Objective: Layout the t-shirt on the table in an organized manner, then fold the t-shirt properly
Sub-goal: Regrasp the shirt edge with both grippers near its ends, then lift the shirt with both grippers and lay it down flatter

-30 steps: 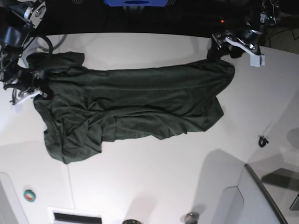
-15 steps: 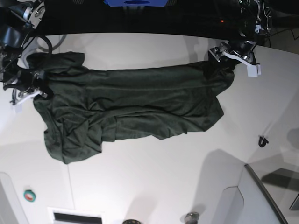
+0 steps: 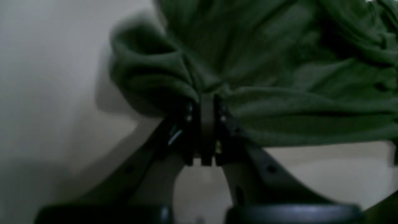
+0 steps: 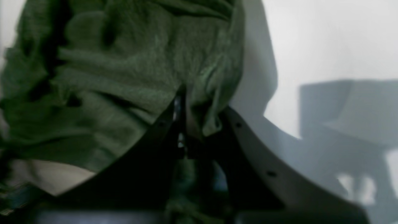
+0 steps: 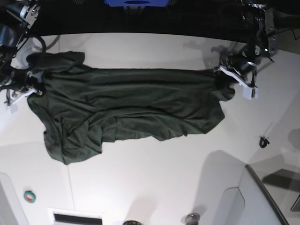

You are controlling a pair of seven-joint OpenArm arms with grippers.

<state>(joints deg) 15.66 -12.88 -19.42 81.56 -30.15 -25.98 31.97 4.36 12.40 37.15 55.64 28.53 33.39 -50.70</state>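
A dark green, wrinkled t-shirt [image 5: 126, 105] lies stretched lengthwise side to side across the white table [image 5: 154, 183]. The left gripper [image 3: 202, 102] and right gripper [image 4: 186, 105] each pinch an opposite end.

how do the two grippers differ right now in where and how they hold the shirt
The left gripper pinches the shirt at its end on the base view's right, where the cloth lies fairly smooth. The right gripper pinches the opposite end, beside bunched, wrinkled folds. Both are shut on fabric, low over the table.
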